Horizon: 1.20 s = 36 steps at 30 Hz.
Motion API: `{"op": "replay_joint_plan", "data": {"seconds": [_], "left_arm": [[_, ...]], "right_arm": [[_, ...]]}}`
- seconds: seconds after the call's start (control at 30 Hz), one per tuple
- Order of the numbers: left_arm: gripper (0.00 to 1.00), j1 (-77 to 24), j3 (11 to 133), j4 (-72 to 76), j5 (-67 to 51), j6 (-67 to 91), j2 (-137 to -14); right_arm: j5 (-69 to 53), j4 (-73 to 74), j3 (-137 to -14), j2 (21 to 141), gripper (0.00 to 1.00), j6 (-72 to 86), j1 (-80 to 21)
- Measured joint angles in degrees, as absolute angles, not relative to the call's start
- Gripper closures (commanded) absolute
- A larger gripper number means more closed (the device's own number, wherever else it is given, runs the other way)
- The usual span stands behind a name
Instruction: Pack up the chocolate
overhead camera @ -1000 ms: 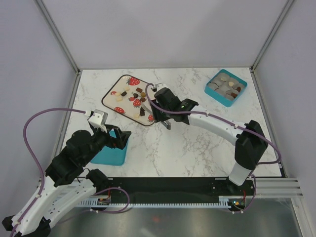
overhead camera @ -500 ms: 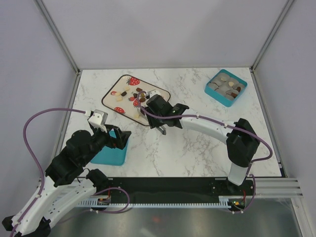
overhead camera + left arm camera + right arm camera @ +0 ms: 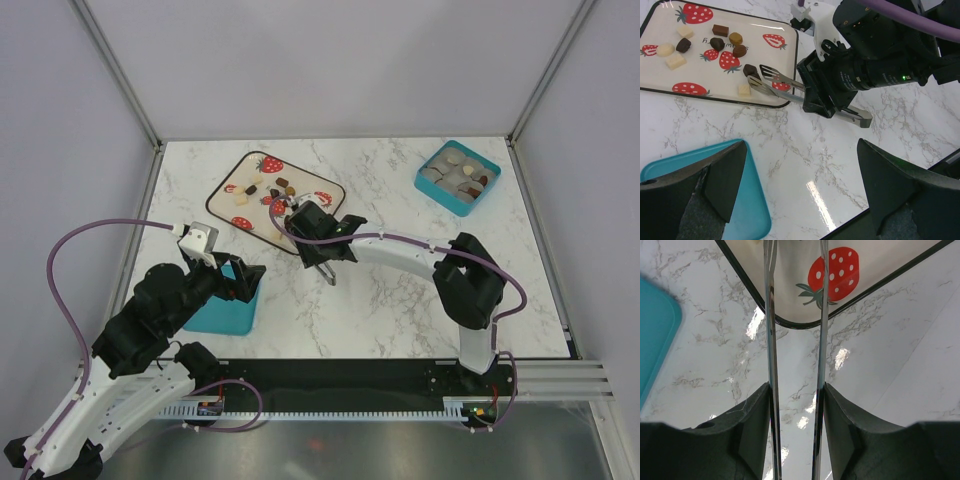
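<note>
Tongs (image 3: 777,82), thin shiny steel, clamped in R gripper (image 3: 796,410).
Slotted tips ahead over glossy tray (image 3: 655,85), near chocolate (image 3: 749,69); L gripper (image 3: 802,172) gaping.

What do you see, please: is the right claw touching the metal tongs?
Touching. The right wrist view shows the right claw pressed against the outsides of the tongs' two arms.

This was a robot lab cell. Plain pale walls (image 3: 330,60) stood in aluminium posts (image 3: 120,75) around a marble-print table (image 3: 400,310). A left arm (image 3: 150,320) and right arm (image 3: 400,250) were bolted by a metal rail (image 3: 560,378) and slotted cable duct (image 3: 340,408).
</note>
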<state>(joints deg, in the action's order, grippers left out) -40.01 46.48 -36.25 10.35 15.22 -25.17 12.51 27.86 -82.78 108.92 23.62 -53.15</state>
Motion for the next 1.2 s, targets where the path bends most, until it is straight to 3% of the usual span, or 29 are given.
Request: {"op": "replay_joint_plan", "data": {"seconds": [1.2], "left_arm": [[0.0,-40.0,46.5,-36.2,10.3,15.2,-25.2]], "right_arm": [[12.9,32.2,-87.9,109.1,0.63,21.6,-53.5]]}}
